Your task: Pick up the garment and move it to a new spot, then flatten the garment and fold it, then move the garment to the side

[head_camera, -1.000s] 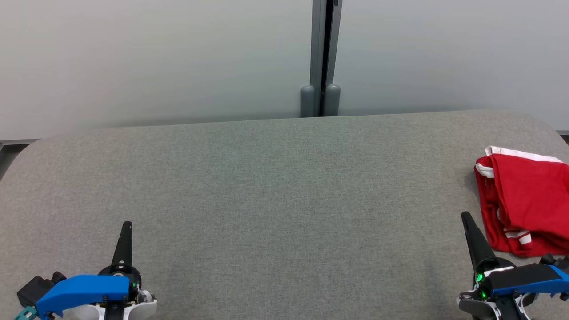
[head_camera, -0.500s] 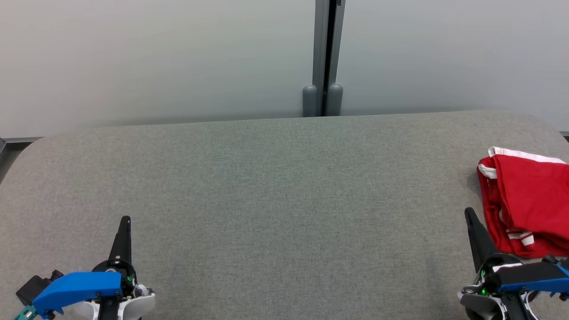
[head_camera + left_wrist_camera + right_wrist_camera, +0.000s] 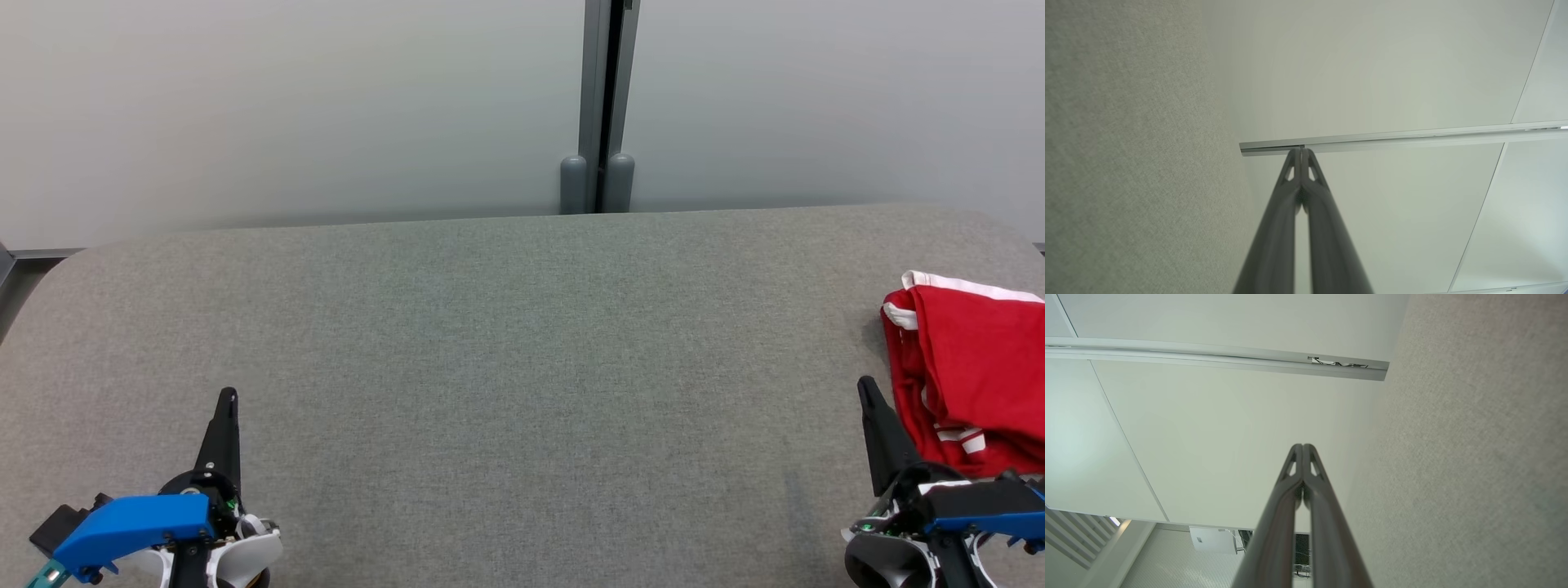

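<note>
At the right edge of the desk [image 3: 490, 343] the red garment [image 3: 980, 367] lies folded; I judge the task done. Left pincer [image 3: 229, 396] and right pincer [image 3: 864, 385] sit closed, empty.

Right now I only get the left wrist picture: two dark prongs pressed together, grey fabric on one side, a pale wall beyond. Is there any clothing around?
Observer: Yes. In the head view a red garment with white trim lies loosely folded on the robot's right, cut off by the picture's edge.
Operator: Is anything holding it?
Observer: No. The right gripper is shut and empty, its tip just beside the garment's near left edge; I can't tell whether it touches.
Operator: And the prongs I see, where are they?
Observer: They belong to the left gripper, low on the left of the grey table, with a wide stretch of bare cloth between it and the garment.
</note>
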Motion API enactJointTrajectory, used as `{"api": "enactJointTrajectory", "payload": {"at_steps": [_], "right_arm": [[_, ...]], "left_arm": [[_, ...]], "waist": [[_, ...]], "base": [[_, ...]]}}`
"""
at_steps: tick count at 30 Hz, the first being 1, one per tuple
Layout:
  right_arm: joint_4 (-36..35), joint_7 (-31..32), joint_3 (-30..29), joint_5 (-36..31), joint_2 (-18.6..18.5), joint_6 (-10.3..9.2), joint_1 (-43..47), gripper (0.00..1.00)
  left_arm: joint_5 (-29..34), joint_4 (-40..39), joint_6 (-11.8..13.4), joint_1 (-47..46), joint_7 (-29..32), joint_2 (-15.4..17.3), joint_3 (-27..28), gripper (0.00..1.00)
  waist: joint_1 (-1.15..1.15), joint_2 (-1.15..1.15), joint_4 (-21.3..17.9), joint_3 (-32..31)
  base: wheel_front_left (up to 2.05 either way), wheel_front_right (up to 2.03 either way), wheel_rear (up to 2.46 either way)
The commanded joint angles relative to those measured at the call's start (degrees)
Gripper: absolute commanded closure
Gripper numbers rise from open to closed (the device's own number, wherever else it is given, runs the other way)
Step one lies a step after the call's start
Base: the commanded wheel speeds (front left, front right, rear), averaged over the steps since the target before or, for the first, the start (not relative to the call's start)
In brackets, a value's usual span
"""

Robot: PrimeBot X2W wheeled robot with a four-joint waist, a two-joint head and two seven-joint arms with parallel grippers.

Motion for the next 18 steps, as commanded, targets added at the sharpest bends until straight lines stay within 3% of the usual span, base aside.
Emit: {"api": "enactJointTrajectory", "payload": {"at_steps": [1, 18], "right_arm": [[0.1, 0.3, -0.3, 1.2, 0.1, 0.04, -0.6, 1.0], [0.2, 0.5, -0.5, 4.7, 0.2, 0.04, -1.0, 1.0]], "left_arm": [[-1.0, -0.4, -0.3, -1.1, 0.4, -0.1, 0.6, 1.0], [-3.9, -0.4, -0.6, -1.4, 1.3, -0.5, 1.2, 1.0]], "waist": [[0.0, 0.0, 0.0, 0.0], [0.0, 0.0, 0.3, 0.1]], "base": [[0.0, 0.0, 0.0], [0.0, 0.0, 0.0]]}}
